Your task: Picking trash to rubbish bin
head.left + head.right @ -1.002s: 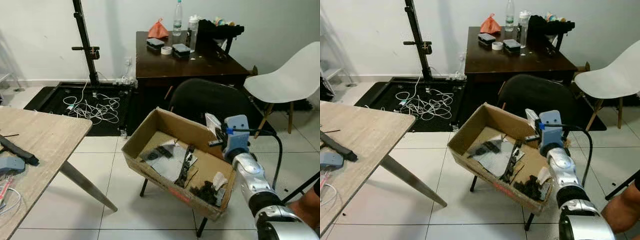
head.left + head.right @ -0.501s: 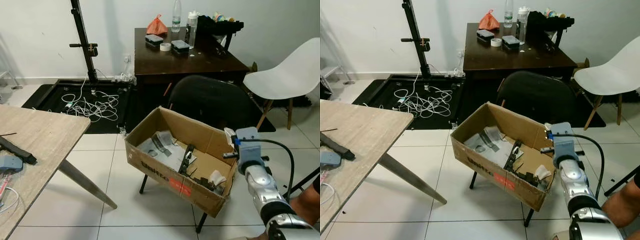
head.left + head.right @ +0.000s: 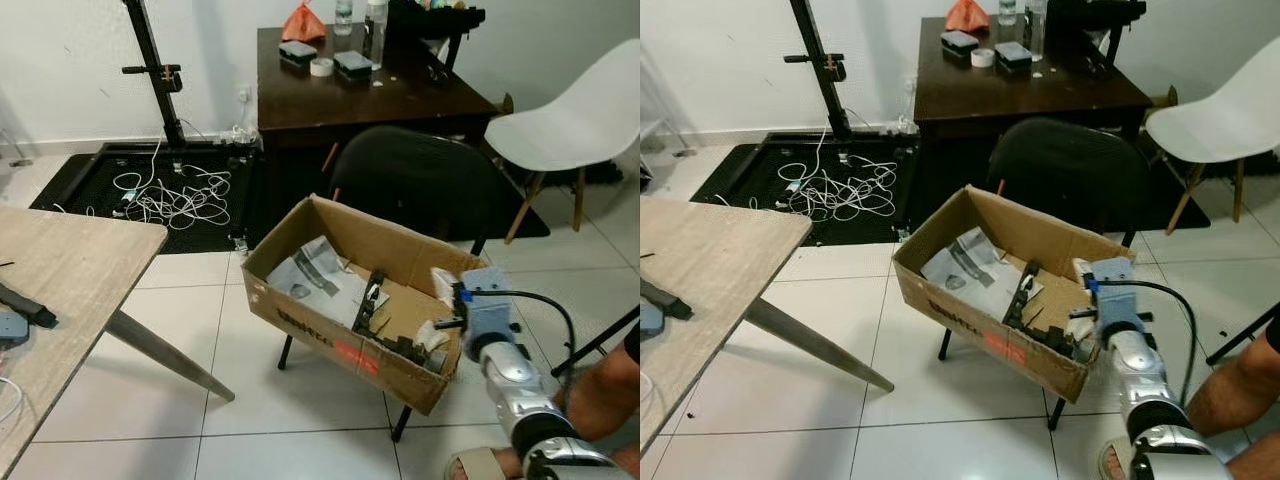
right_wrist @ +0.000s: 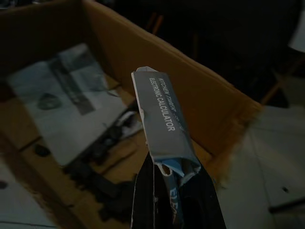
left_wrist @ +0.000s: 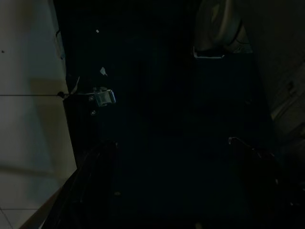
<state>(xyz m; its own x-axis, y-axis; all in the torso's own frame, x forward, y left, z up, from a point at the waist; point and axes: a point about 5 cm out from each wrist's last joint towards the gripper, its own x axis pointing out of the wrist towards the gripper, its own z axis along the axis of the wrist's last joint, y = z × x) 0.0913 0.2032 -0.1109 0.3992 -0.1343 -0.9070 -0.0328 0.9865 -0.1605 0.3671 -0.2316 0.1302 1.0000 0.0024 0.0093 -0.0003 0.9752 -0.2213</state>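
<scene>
At the far left, a pale wooden worktop (image 3: 70, 270) carries a dark tool and some cable at its near edge; nothing here appears to belong to the task. Behind it, a black stand (image 3: 150, 70) rises over a floor mat strewn with white cables (image 3: 165, 195). The left arm hangs idle, its wrist view too dark to judge, so I cannot tell how its jaws stand.

Centre: the cardboard box (image 3: 300, 320), serving as the rubbish bin, sits tilted on a black chair (image 3: 415, 185). It already holds printed paper sheets (image 3: 965, 265) and dark scraps (image 3: 1025, 295), so earlier deposits look complete.

Right: the right gripper (image 4: 174, 200) is positioned at the box's near right corner, its jaws closed on a flattened calculator carton (image 4: 164, 129) (the printed words "ELECTRONIC CALCULATOR" are legible in the wrist view). The carton is a crushed, blue-and-white card sleeve, creased at the gripped end and standing out over the box interior.

Assessment: the carry is done; the release is outstanding. The item appears to be over the opening, so only letting go seems to remain. Further right stand a white chair (image 3: 570, 130) and a person's leg (image 3: 600, 385).
</scene>
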